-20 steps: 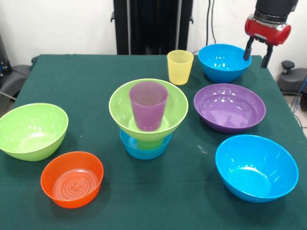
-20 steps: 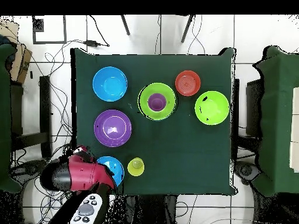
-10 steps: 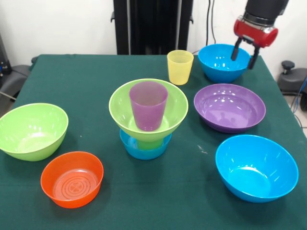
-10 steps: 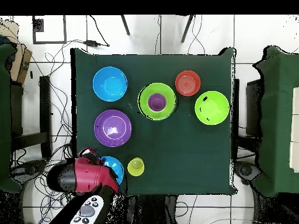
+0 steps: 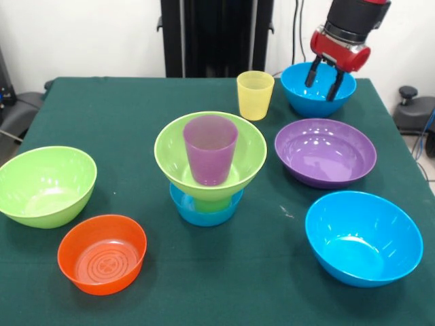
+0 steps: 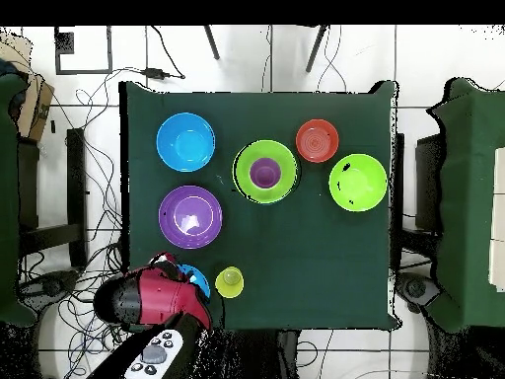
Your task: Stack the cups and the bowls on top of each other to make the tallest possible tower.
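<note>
Gripper (image 5: 323,82) spread open above the far blue bowl (image 5: 306,95), tower (image 5: 210,170) half built at mid-table.

From the left in the front view: a lime green bowl (image 5: 45,185), an orange bowl (image 5: 102,253), then the tower, a small blue bowl under a green cup, a green bowl and a purple cup (image 5: 210,157). A yellow cup (image 5: 255,95) stands behind it. Farther right sit the purple bowl (image 5: 325,152) and a near blue bowl (image 5: 363,238).

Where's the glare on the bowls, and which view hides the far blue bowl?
Front view: bright highlights on the purple bowl and near blue bowl; far blue bowl shows behind the open pincer. Overhead view: little glare; the arm covers most of that bowl.
</note>
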